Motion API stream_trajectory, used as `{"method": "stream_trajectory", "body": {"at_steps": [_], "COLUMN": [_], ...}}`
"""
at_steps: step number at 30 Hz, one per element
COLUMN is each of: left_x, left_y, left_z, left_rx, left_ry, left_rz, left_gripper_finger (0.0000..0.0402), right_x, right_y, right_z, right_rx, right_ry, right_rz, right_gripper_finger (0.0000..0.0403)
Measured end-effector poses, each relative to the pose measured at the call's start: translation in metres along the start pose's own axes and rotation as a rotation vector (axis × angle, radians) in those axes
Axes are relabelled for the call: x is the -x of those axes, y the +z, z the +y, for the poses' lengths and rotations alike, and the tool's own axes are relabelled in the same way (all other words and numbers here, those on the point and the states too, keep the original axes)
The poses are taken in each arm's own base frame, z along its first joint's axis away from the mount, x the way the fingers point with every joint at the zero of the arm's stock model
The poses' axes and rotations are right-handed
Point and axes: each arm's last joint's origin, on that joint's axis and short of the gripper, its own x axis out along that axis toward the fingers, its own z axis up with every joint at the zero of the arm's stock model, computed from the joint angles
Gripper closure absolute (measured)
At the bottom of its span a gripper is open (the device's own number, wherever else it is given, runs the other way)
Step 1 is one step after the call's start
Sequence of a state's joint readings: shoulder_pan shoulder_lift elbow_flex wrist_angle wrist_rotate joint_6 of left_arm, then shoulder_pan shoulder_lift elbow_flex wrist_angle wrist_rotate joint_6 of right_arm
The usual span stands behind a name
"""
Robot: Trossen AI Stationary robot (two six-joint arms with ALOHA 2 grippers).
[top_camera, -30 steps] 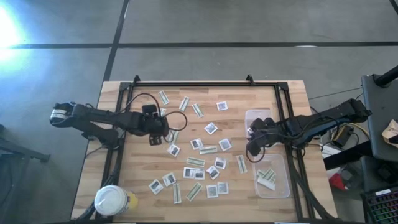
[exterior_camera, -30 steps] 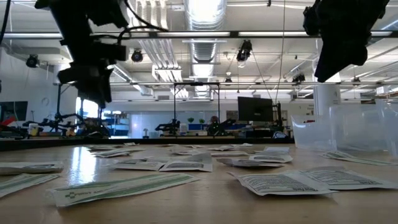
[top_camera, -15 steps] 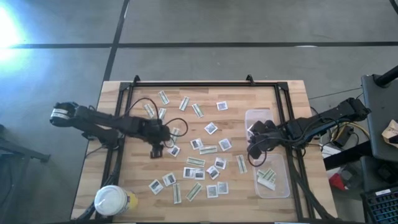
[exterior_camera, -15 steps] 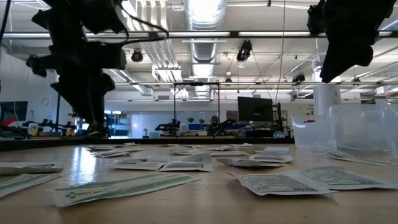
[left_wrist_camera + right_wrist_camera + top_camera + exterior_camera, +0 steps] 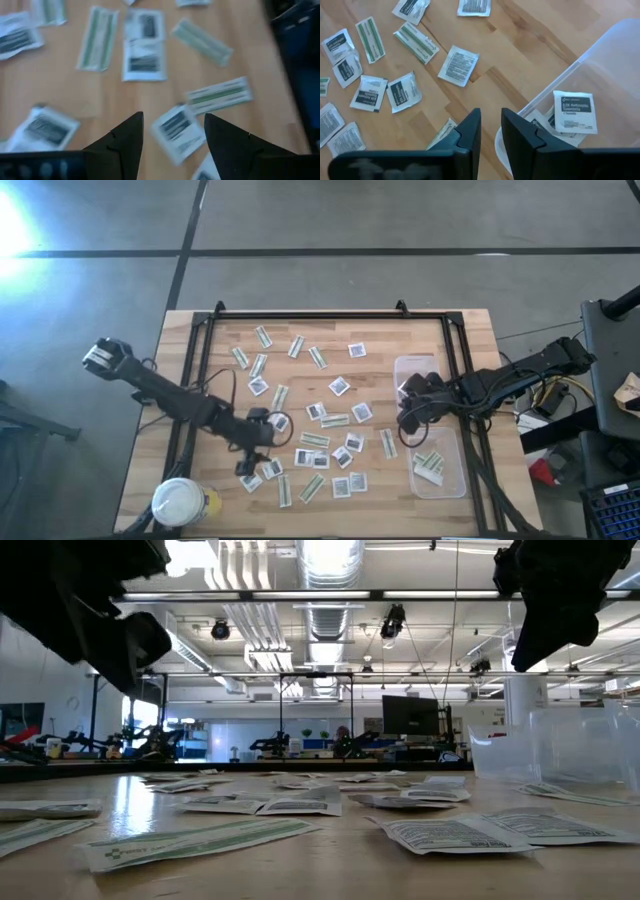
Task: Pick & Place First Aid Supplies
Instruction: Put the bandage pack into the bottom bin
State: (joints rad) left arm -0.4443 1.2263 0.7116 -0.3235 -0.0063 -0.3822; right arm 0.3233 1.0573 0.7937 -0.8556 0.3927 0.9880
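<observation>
Left end effector (image 5: 247, 467) half open, empty, above packets (image 5: 330, 420) at surface (image 5: 440, 340) 7 o'clock. Right end effector (image 5: 404, 423) narrowly open (nothing held), beside tub (image 5: 445, 485), 3 o'clock.

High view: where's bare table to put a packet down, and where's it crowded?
Bare wood lies along the table's far right corner beyond the tub, and between the jar and the left gripper. Packets crowd the middle.
</observation>
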Motion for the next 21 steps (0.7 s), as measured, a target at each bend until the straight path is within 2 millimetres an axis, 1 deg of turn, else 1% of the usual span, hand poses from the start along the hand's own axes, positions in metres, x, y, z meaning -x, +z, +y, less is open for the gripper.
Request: {"method": "stream_trajectory", "body": {"at_steps": [4, 9, 13, 21], "left_x": [0.000, -0.004, -0.015, -0.040], "left_y": [0.000, 0.002, 0.009, 0.018], "left_z": [-0.012, -0.021, -0.036, -0.061], "left_rx": [-0.009, 0.036, 0.017, 0.009], "left_ry": [-0.018, -0.042, -0.075, -0.019], "left_rz": [-0.040, -0.045, 0.001, 0.174], "left_gripper_finger": [0.0199, 0.0200, 0.0200, 0.0200], "right_x": [0.000, 0.000, 0.000, 0.000], "right_y": [0.000, 0.001, 0.002, 0.004], "right_z": [0.000, 0.000, 0.001, 0.004], "right_rx": [-0.001, -0.008, -0.018, -0.031], "right_ry": [-0.002, -0.005, 0.004, 0.029], "right_rz": [-0.005, -0.016, -0.038, -0.054], "right_gripper_finger": [0.0331, 0.0324, 0.0321, 0.0331]}}
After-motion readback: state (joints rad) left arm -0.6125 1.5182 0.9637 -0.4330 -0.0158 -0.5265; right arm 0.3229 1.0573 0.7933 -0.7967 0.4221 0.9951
